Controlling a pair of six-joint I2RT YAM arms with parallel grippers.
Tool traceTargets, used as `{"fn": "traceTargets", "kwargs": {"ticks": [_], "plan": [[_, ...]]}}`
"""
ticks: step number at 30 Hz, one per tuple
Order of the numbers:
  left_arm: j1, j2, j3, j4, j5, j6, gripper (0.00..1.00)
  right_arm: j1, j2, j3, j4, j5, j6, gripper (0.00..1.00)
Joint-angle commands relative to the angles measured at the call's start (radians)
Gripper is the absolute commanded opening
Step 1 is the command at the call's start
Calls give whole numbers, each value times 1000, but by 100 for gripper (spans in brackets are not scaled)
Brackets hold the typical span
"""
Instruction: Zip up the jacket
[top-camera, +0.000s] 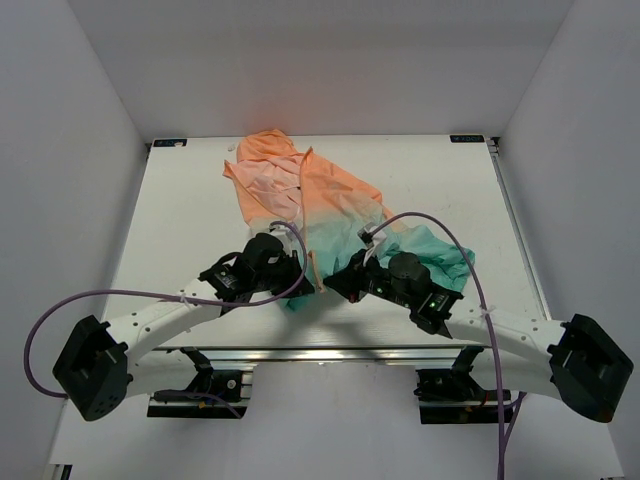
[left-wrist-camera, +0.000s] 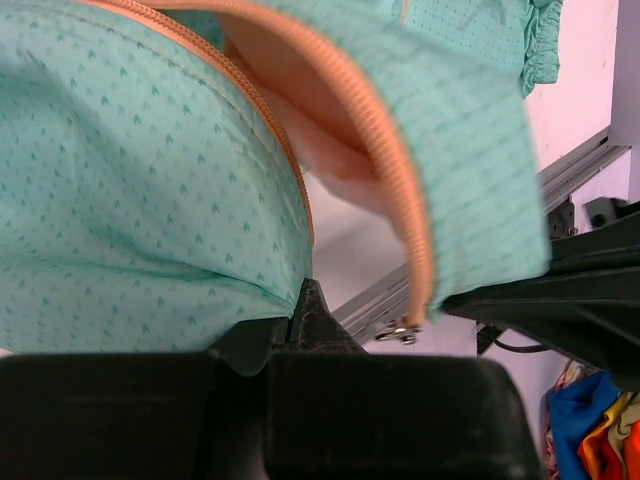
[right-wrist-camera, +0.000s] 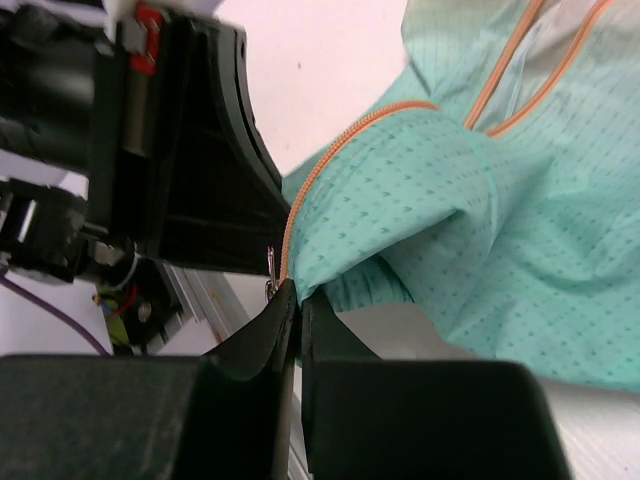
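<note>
Top external view had the jacket (top-camera: 320, 195) lying rumpled on the white table (top-camera: 180, 210), with its peach-orange hood toward the far edge and its teal hem at the near edge. Down at that hem the left gripper (top-camera: 303, 278) and the right gripper (top-camera: 338, 284) sat almost nose to nose, each on its own side of the front opening.

Over on the left wrist camera, the left gripper (left-wrist-camera: 305, 300) had its jaws pressed together on a fold of teal fabric at the bottom of one front panel. The two orange zipper tapes (left-wrist-camera: 385, 150) curved apart above it, with pale peach lining showing between them. A small metal zipper pull (left-wrist-camera: 403, 332) hung at the low end of the farther tape, just beside the dark body of the other arm.

On the right wrist camera, the right gripper (right-wrist-camera: 295, 300) was clamped tight on the bottom corner of the other panel. A metal end piece (right-wrist-camera: 270, 262) glinted right above its fingertips, and the left arm's black housing (right-wrist-camera: 190, 150) loomed close by.
</note>
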Motion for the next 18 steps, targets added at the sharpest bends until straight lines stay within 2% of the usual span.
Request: {"fn": "traceTargets", "kwargs": {"ticks": [1,4,14,18], "plan": [[-5,-8,36,20,-14,-3,0,8,17,18,8,-55,11,0],[-5,-3,36,20,-31,-9,0,32,34,17,20,-86,17,0],[-5,2,42,24,-10,-26,0,84,128,46,-55,16,45,0],[-10,-23,-15,61,44,-66,0,85,134,55,-7,61,82,0]]}}
